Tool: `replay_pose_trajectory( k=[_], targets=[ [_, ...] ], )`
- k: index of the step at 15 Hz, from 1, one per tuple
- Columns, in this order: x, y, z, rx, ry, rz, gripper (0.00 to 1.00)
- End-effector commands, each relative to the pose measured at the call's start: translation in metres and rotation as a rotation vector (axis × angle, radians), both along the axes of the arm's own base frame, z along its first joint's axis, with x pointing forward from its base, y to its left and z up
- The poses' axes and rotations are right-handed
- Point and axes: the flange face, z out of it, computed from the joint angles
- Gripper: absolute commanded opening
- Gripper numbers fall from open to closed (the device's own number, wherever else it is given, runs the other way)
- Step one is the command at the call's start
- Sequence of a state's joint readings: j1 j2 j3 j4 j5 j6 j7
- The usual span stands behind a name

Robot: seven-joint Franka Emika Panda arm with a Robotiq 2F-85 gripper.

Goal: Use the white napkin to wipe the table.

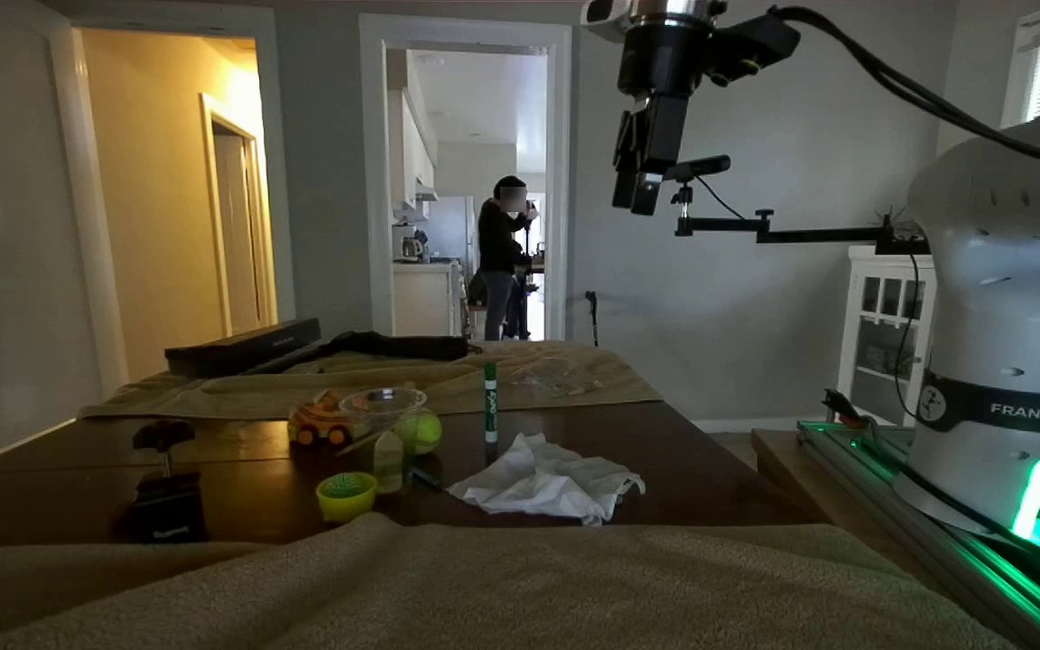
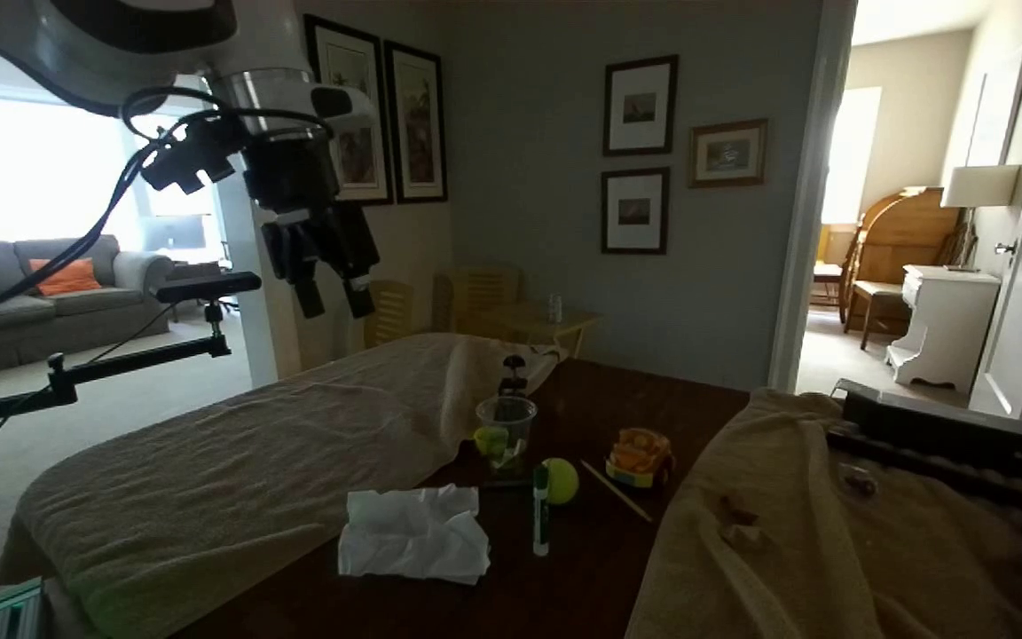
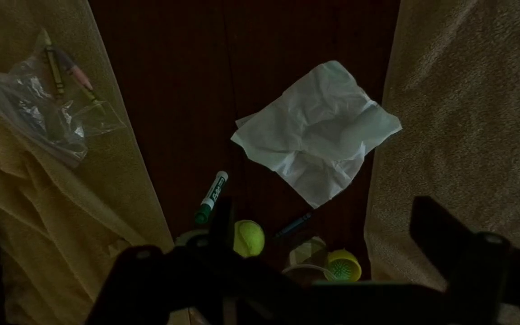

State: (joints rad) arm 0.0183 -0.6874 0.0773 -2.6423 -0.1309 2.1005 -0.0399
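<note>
In your wrist view, the white napkin (image 3: 318, 131) lies on the worktop (image 3: 178, 104), twelve o'clock from the wide-spread gripper (image 3: 323, 214).

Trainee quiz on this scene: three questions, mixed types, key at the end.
1. Multiple choice. In both exterior views, how is the green marker placed?
(a) flat on its side
(b) upright, cap up
(c) upright, cap down

2. True or false: the jaws stand open, and the white napkin is not in their grip.

3. Open. What is the likely next move toward wiping the table?

Key
1. b.
2. True; the wrist view shows the jaws apart, not holding it.
3. Probably lower the open jaws to the white napkin and close on it, avoiding the green marker nearby.
</note>
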Motion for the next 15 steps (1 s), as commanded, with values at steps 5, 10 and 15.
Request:
replay_pose_trajectory(
  k=[5, 10, 15],
  targets=[
    [0.072, -0.042, -0.105, 0.134, 0.141, -0.038, 1.00],
    [0.097, -0.032, -0.178, 0.160, 0.203, -0.036, 1.00],
    [0.104, -0.010, -0.239, 0.113, 0.224, -0.003, 1.00]
  ],
)
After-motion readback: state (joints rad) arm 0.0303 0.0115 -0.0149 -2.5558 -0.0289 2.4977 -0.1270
